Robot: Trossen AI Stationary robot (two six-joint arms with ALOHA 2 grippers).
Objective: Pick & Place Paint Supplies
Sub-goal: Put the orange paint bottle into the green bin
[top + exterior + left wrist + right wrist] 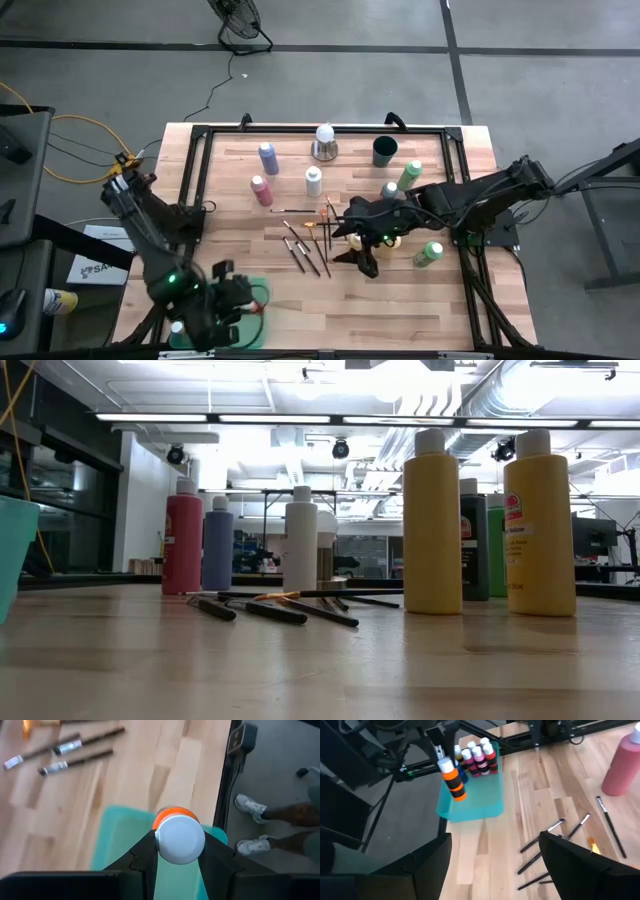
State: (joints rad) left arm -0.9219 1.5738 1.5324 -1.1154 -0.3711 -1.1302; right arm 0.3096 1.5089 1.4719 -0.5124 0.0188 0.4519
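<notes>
Bottles in the teal tray (470, 802) number about six, caps up. Left gripper (177, 851), at seven o'clock on the table (420, 310), clamps an upright orange bottle (452, 779) above it. Right gripper (365, 262) gapes wide beside several scattered brushes (305, 245).

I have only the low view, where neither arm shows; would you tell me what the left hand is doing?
Observer: The left hand grips an orange bottle above the teal bin.
Operator: Is anything in the bin?
Observer: Yes, several small bottles stand together at one end.
Operator: And the right hand?
Observer: The right hand is open, above the table beside the brushes.
</notes>
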